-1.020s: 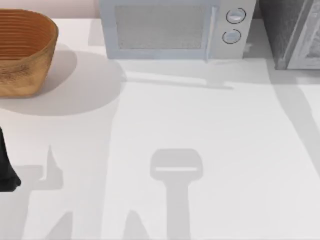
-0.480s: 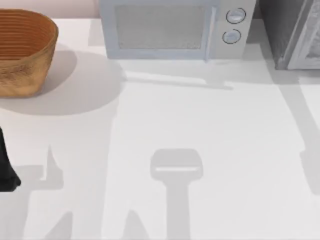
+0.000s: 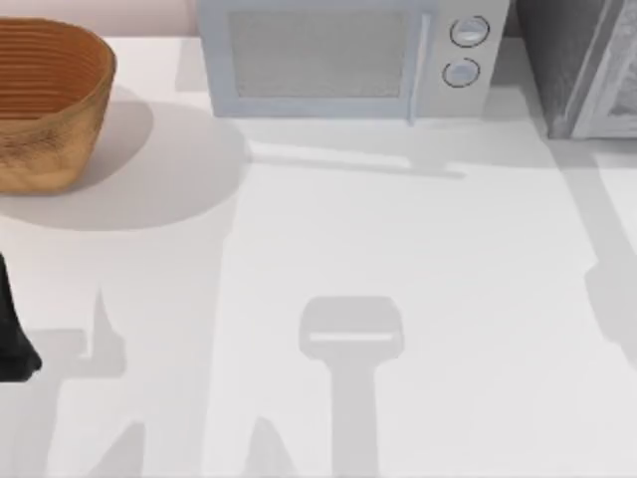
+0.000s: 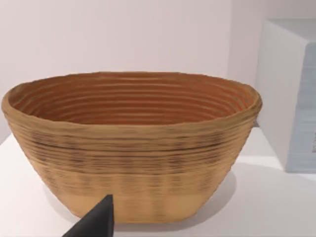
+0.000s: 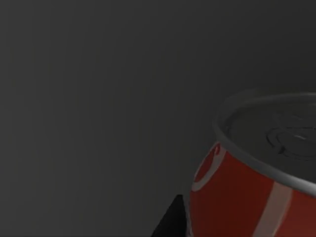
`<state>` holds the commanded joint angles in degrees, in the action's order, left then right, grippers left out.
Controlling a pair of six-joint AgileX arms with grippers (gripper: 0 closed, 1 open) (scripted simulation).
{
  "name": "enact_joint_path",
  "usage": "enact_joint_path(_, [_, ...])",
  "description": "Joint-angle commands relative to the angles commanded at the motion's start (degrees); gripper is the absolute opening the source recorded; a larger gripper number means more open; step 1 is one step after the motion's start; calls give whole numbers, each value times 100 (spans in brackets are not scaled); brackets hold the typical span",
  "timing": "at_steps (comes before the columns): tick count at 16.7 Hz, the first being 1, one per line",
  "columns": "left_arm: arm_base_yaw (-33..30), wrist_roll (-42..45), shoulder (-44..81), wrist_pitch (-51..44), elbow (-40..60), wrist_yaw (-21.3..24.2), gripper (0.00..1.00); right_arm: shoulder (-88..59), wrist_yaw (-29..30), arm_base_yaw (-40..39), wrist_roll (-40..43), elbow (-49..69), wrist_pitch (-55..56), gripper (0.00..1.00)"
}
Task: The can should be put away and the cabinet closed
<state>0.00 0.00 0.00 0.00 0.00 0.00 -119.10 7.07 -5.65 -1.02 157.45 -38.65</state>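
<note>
The can (image 5: 247,187), red with a white mark and a silver top, sits tilted and very close in the right wrist view, against a dark background. One dark fingertip (image 5: 173,222) of my right gripper lies against the can's side, and the gripper is shut on it. The grey cabinet (image 3: 567,60) stands at the table's back right corner, with a lighter panel (image 3: 612,75) angled beside its dark part. My left arm (image 3: 12,344) is parked at the table's left edge, and its wrist camera faces the basket.
A woven brown basket (image 3: 45,100) (image 4: 133,143) stands at the back left. A pale microwave (image 3: 343,55) with two round knobs sits at the back middle, door shut. An arm's shadow (image 3: 612,299) falls on the white table (image 3: 418,249) at the right edge.
The shadow at the table's right edge came into view and slid toward the back, nearer the cabinet. The left arm, basket and microwave have not moved.
</note>
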Motion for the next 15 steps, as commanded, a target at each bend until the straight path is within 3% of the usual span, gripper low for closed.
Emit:
enact_joint_path(5, [0, 0, 0, 0, 0, 0, 100, -50, -6, 6, 1, 72, -16, 0])
enact_joint_path(15, [0, 0, 0, 0, 0, 0, 100, -50, -6, 6, 1, 72, -16, 75])
